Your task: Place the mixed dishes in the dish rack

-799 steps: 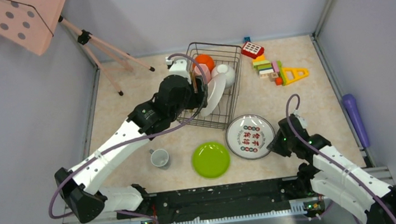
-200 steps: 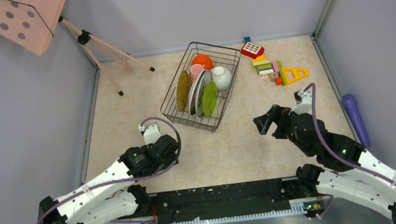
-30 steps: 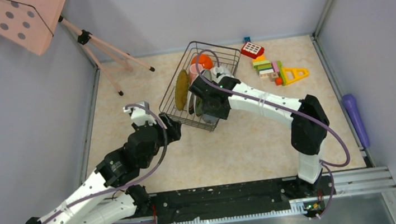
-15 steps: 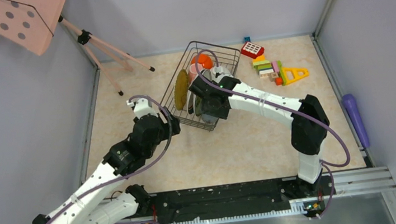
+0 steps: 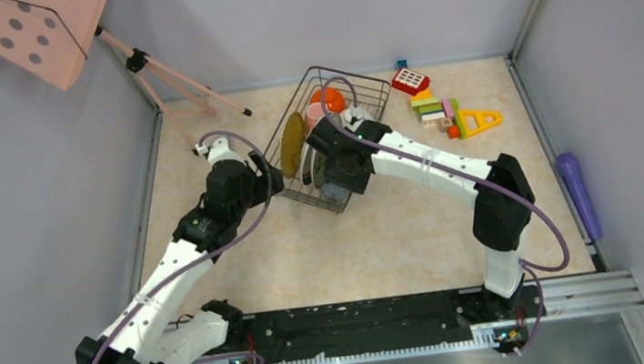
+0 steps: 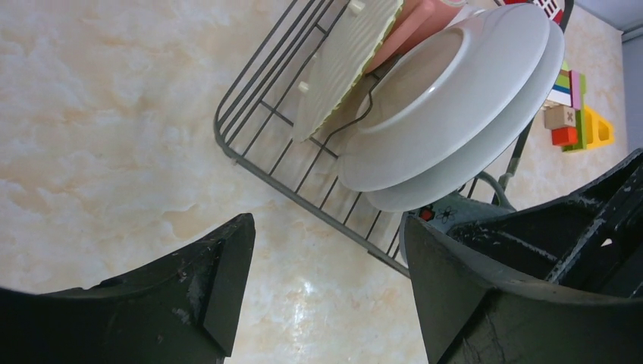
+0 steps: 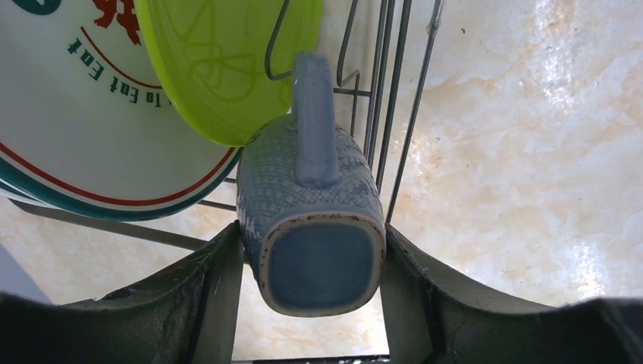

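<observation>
dark wire dish rack (image 5: 367, 83) sits mid-table in top view, with mustard-yellow plate (image 5: 295, 144) and orange bowl (image 5: 330, 100) in it. left gripper (image 5: 268, 173) is at the rack's near-left corner, right gripper (image 5: 335, 169) down inside the near end. toy blocks (image 5: 439, 112) lie off to the right. left wrist: fingers (image 6: 205, 280) spread wide, nothing between them, rack corner just ahead, white plate (image 6: 455, 83) on edge beside the mustard-yellow one. right wrist: fingers (image 7: 205, 296) clamped on grey-blue cup (image 7: 311, 189), upside down, just beside lime-green plate (image 7: 227, 68) by the rack's wire wall. rimmed plate (image 7: 83, 136) stands behind.
</observation>
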### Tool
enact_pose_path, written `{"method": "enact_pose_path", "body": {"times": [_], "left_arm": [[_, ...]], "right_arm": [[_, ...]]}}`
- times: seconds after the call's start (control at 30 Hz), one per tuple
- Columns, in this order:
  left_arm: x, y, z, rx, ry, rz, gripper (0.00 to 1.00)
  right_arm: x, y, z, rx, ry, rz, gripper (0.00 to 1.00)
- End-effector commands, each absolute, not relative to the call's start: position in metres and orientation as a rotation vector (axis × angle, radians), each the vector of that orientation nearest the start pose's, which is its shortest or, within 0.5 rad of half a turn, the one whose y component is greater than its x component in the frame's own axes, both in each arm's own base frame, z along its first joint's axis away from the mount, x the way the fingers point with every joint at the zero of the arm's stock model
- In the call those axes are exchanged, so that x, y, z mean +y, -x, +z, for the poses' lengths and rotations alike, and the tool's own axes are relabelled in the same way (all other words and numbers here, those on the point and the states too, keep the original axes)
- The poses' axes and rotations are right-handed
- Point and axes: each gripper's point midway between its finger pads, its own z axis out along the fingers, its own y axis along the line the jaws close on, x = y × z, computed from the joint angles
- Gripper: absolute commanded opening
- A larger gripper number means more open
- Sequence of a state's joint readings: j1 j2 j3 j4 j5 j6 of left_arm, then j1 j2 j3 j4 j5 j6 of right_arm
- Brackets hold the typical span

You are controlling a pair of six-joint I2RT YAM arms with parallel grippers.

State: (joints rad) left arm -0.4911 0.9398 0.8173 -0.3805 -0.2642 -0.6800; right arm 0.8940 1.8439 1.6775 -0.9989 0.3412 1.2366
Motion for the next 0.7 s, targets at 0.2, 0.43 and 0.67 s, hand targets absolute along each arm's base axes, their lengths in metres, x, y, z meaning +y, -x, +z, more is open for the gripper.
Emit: {"method": "enact_pose_path", "body": {"times": [0.2,0.43,0.67], "left_arm": [[-0.156,-0.334,0.206,1.992,0.257,-0.554,0.68],[-0.160,-0.339,0.163,2.080,0.260,-0.530,0.54],[-0.162,-0.340,0.150,2.121,0.244,-0.517,0.49]], "right_arm": [[0.357,-0.310,0.171,2.491,-0.747,0.489,0.00],[0.353,-0.316,0.155,2.484,-0.823,0.449,0.00],[0.351,-0.314,0.134,2.518,-0.825,0.387,0.00]]}}
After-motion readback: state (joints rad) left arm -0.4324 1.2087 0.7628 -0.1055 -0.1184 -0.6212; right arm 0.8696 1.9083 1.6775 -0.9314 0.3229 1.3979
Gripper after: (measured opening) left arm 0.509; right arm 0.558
